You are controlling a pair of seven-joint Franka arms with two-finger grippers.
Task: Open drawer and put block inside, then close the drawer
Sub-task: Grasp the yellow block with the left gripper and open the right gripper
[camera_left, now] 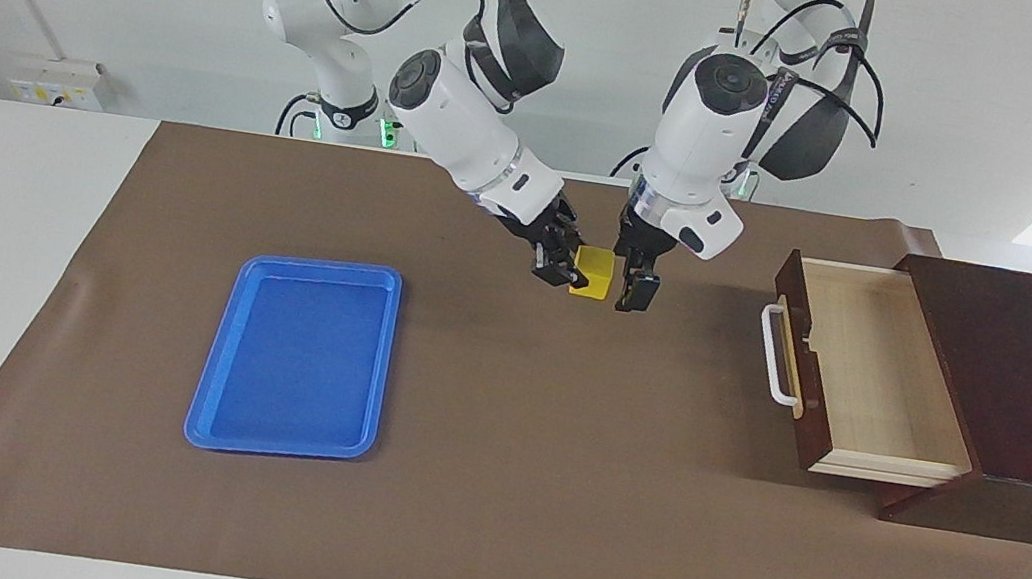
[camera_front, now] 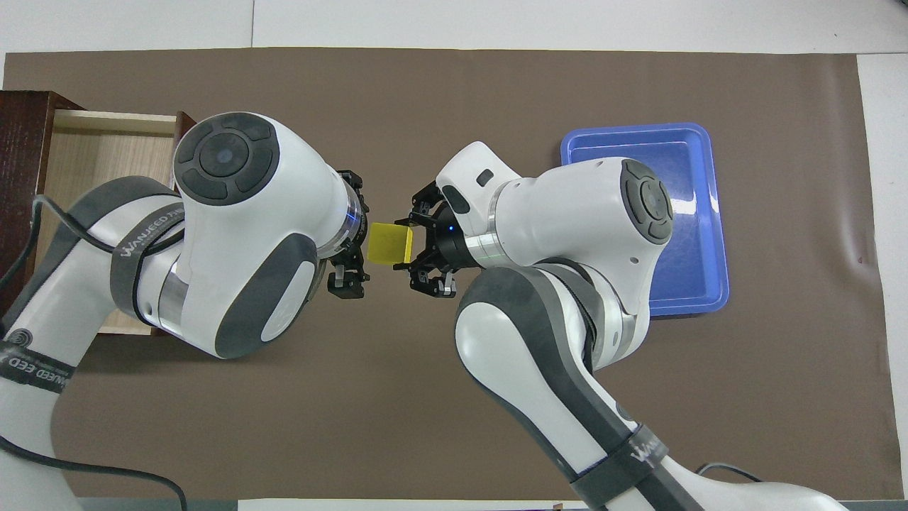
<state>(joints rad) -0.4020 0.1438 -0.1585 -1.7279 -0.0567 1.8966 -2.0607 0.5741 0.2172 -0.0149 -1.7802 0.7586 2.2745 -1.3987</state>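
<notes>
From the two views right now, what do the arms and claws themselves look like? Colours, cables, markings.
Both arms have glossy white shells with dark grey joint covers and round dark grey end caps. Black cables loop along the upper links, and grey lettered bands wrap the forearms. The left claw and the right claw are black linkage-style two-finger units on silver wrist rings, and green lights glow at the arms' bases.

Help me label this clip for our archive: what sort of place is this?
Most likely a robotics lab or test bench. Two white robot arms stand at a table covered by a brown mat, with only staged props: a blue tray, a yellow block, a small wooden cabinet with its drawer open.
</notes>
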